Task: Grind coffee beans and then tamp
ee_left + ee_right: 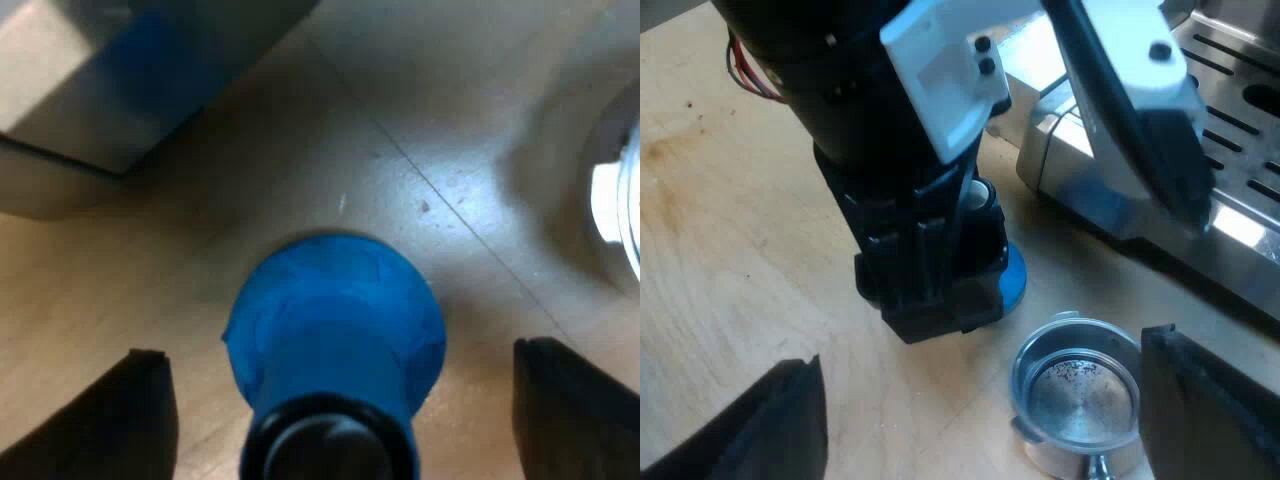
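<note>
Left gripper (340, 352) spread wide around upright blue tamper (335, 325) on wooden table (90, 290), fingers (140, 415) clear of it, right gripper (980, 350) spread above metal holder (1077, 398), tamper just beside holder, near espresso machine (1240, 120).

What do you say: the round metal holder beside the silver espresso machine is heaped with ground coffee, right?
Not heaped: the right wrist view shows the round metal holder nearly empty, only a few dark specks on its floor. It does lie beside the silver espresso machine.
</note>
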Motion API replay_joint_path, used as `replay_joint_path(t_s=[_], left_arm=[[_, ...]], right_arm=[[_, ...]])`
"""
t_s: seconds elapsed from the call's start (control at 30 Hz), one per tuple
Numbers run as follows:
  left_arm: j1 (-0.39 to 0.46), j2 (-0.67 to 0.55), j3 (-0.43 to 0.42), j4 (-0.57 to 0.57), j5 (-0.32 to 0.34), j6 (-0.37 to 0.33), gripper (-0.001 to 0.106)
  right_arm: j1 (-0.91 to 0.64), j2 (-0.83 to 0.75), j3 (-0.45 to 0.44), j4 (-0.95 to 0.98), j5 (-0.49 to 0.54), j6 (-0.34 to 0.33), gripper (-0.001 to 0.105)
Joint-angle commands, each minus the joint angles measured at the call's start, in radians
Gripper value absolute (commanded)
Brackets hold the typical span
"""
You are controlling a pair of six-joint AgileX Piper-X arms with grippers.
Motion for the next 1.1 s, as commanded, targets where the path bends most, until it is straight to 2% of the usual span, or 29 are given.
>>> replay_joint_path(t_s=[0.03,0.17,0.33,0.43,0.53,0.7,0.8,0.87,0.9,1.1], left_arm=[[-0.001,0.006,-0.004,-0.016,-0.006,0.006,0.07],[-0.001,0.012,-0.004,-0.02,-0.006,0.011,0.07],[-0.001,0.029,-0.004,-0.018,0.051,0.013,0.07],[-0.001,0.044,-0.004,-0.018,0.053,0.013,0.069],[-0.001,0.047,-0.004,-0.015,0.05,0.013,0.06],[-0.001,0.047,-0.004,-0.004,0.05,0.013,0.025],[-0.001,0.047,-0.004,0.014,0.047,0.014,0.012],[-0.001,0.047,-0.004,0.02,0.042,0.014,0.008],[-0.001,0.047,-0.004,0.044,0.01,0.03,0.0],[-0.001,-0.028,-0.004,0.065,0.005,0.03,0.0]], right_arm=[[0.002,-0.005,-0.004,0.0,0.004,-0.004,0.066],[0.002,-0.005,-0.004,0.0,0.004,-0.004,0.066],[0.002,-0.005,-0.004,0.0,0.004,-0.004,0.066],[0.002,-0.005,-0.001,0.0,0.004,-0.004,0.066],[0.002,-0.005,-0.001,0.0,0.004,-0.004,0.066],[0.002,-0.005,-0.001,0.0,0.004,-0.004,0.066],[0.002,-0.005,-0.001,0.0,0.004,-0.004,0.066],[0.002,-0.005,-0.001,0.0,0.004,-0.004,0.066],[0.002,-0.005,-0.001,0.0,0.004,-0.004,0.066],[0.002,-0.005,-0.001,0.0,0.004,-0.004,0.066]])
